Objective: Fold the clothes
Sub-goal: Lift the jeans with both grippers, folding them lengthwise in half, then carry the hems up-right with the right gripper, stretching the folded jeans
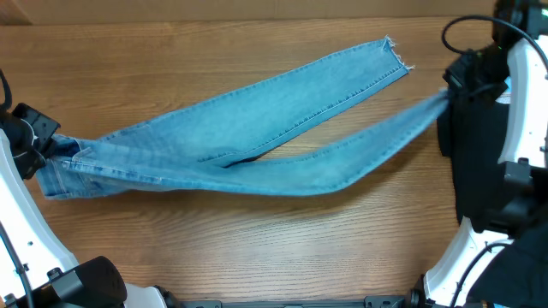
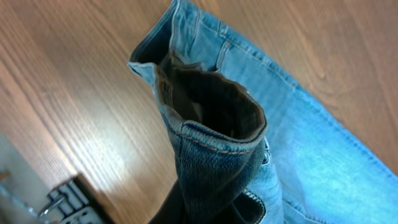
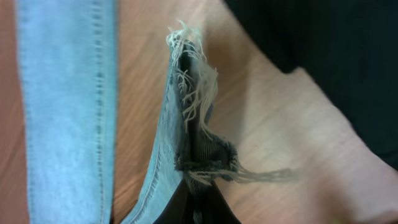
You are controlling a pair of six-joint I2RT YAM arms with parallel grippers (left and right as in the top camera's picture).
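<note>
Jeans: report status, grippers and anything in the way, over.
Left gripper shut on waistband. Right gripper shut on frayed hem. Jeans stretched across table, other leg lying free. Nothing in the way.

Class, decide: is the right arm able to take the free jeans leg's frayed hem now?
Probably not yet: the free hem lies close with nothing between, but the right pincer is shut on the other leg's hem and would have to let go first.

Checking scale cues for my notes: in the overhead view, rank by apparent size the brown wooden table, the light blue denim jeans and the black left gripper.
1. Brown wooden table.
2. Light blue denim jeans, spanning most of its width.
3. Black left gripper, at the jeans' waistband.
</note>
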